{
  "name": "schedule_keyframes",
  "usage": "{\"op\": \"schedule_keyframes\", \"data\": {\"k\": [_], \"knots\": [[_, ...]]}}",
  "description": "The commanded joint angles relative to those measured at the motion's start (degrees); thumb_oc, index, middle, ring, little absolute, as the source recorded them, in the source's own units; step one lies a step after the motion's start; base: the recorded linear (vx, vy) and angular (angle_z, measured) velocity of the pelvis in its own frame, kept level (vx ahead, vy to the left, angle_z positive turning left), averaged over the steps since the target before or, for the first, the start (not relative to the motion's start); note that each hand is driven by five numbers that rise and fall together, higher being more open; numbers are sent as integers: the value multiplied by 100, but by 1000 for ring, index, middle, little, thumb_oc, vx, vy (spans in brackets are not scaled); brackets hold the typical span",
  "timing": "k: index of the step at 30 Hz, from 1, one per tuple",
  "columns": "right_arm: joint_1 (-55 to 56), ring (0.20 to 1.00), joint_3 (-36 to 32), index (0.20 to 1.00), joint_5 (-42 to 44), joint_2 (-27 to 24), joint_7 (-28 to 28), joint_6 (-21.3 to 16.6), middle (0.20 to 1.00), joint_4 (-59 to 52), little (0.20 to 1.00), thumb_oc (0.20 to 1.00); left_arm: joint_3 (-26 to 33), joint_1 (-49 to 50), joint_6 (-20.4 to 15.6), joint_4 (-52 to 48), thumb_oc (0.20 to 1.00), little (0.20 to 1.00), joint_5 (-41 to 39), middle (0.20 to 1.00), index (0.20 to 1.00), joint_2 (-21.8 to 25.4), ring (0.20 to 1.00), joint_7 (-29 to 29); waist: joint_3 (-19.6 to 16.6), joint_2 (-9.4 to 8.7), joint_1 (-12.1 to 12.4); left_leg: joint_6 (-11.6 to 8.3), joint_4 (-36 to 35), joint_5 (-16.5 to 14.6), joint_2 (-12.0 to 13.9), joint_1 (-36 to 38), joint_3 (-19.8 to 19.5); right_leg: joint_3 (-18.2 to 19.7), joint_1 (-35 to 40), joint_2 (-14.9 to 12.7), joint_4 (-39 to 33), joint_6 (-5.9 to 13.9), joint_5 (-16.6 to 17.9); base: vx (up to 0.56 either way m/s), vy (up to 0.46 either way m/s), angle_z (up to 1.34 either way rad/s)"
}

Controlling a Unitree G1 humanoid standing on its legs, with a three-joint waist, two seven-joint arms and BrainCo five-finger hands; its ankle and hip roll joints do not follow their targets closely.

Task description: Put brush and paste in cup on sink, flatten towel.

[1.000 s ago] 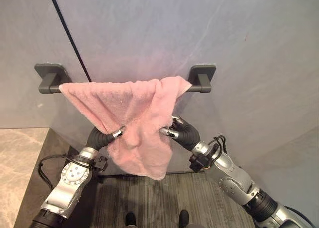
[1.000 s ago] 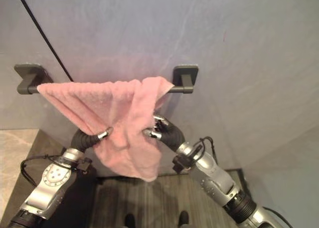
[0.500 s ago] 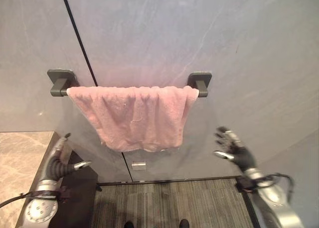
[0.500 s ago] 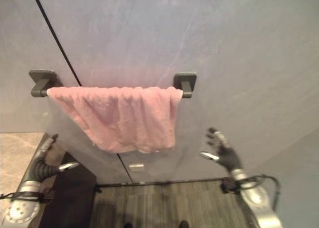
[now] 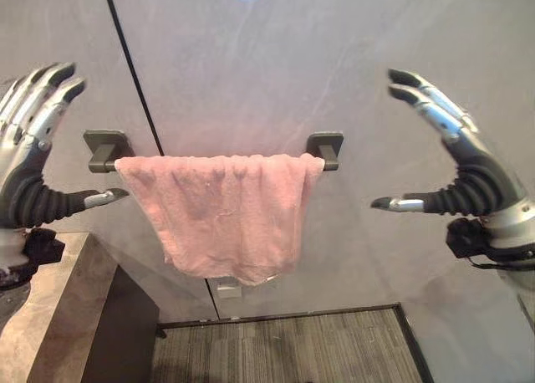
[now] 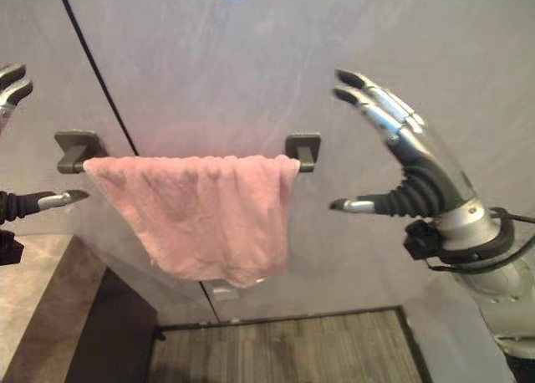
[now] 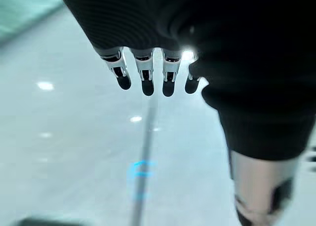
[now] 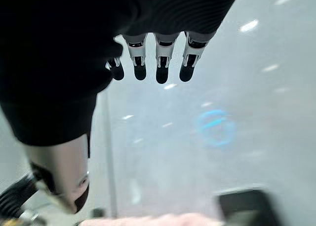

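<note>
pink towel (image 5: 224, 214) now spread along the towel bar (image 5: 323, 150), both robot hands let go: left robot hand (image 5: 29, 149) and right robot hand (image 5: 456, 161) raised, fingers spread, empty. flatten step looks done, probably.

The 2 eye views look from the robot's head straight at the grey wall (image 5: 276, 57), fairly near, and slightly downward to a strip of floor (image 5: 284, 349). Set a little apart, both share the towel (image 5: 221, 211) on its rail (image 5: 326, 149), with the right hand (image 5: 468, 182) and left hand (image 5: 29, 157) raised at either side. Each wrist view looks from very close along its own hand toward the same wall: the left wrist camera past its fingers (image 7: 147, 80), the right wrist camera past its fingers (image 8: 160, 63), catching the towel's top edge.
</note>
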Motion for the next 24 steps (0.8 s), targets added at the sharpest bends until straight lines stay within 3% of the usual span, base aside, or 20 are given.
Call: {"op": "schedule_keyframes", "data": {"k": [1,5,9,11,18,24], "knots": [[-892,1000,610,1000,-264,-337,60,36,1000,134,1000,1000,-298,-327,-96,-23,1000,1000,-231,1000,1000,873,1000,-417,91,-42,13,-95,23,-120,66,179,241,189,14,-439,-8,572,216,0,0,0],[-1804,1000,1599,1000,-614,-490,285,242,1000,514,1000,1000,-822,-571,-123,-80,1000,1000,-326,1000,1000,1364,1000,-794,149,-5,6,-84,23,-119,31,194,261,219,11,-468,-8,587,232,-2,14,-2],[-2531,1000,2433,1000,-800,-293,454,380,1000,817,1000,1000,-1474,-923,-68,-11,1000,1000,-840,1000,1000,1506,1000,-1198,209,40,-6,-65,23,-116,4,210,296,252,-6,-494,-8,597,255,-8,25,-6],[-2843,1000,2814,1000,-827,-105,507,397,1000,967,1000,1000,-1884,-1212,-16,11,1000,1000,-724,1000,1000,1700,1000,-1289,241,62,-14,-61,23,-116,-8,202,302,255,-20,-510,-8,598,260,-9,17,-6],[-3525,1000,3523,1000,-1104,476,457,429,1000,1395,1000,1000,-2654,-1924,-28,217,1000,1000,-786,1000,1000,1554,1000,-1202,305,108,30,-41,23,-118,-47,185,365,340,-116,-550,-8,612,285,0,3,-1],[-4111,1000,4130,1000,-1376,1045,609,569,1000,1802,1000,1000,-2841,-2084,66,439,1000,1000,-744,1000,1000,1571,1000,-1168,385,133,133,-32,23,-101,-60,118,409,397,-224,-559,-8,609,326,1,0,-3]]}}
